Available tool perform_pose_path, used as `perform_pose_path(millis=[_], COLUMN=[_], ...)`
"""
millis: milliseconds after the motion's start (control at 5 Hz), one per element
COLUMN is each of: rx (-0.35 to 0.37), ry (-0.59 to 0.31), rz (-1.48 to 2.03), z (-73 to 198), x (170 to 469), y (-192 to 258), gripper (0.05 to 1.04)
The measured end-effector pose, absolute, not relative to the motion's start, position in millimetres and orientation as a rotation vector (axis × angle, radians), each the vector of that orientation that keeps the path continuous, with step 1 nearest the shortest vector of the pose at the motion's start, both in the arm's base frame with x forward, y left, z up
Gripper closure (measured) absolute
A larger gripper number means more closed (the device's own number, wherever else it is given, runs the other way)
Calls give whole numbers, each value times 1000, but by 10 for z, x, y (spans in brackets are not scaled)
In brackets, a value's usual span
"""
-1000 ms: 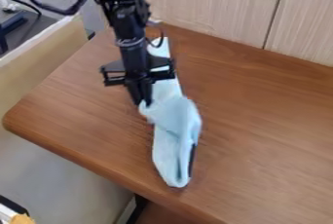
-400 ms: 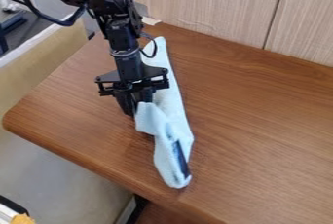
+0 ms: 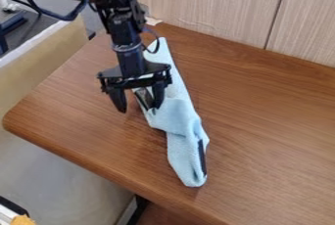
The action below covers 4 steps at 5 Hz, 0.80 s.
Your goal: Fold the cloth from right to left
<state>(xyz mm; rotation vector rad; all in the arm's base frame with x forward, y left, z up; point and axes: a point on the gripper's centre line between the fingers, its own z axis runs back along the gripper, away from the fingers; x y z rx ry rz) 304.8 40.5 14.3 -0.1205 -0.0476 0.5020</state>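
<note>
In the camera view, found cloth (image 3: 175,115) lying as a long, narrow strip on worktop (image 3: 262,116), with hand (image 3: 140,109) spread at its left edge, pinching nothing. Judged largely folded (though rumpled mid-length); appears to need only straightening.

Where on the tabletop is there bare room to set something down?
In the picture, the largest bare patch of the table lies right of the blue cloth, below the wooden panel. A smaller one lies left of the gripper, bounded by the table's left and lower edges. It is crowded where the open gripper hangs over the cloth's left side.
</note>
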Motion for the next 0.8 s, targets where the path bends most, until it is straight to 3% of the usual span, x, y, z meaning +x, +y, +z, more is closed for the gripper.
perform_pose_path(millis=[200,400,800], rx=[-113,-135,-150], ry=[-62,-129,-180], rz=[488,468,352], z=[264,565,984], x=[3115,3146,3055], y=[369,331,272], gripper=[78,83,83])
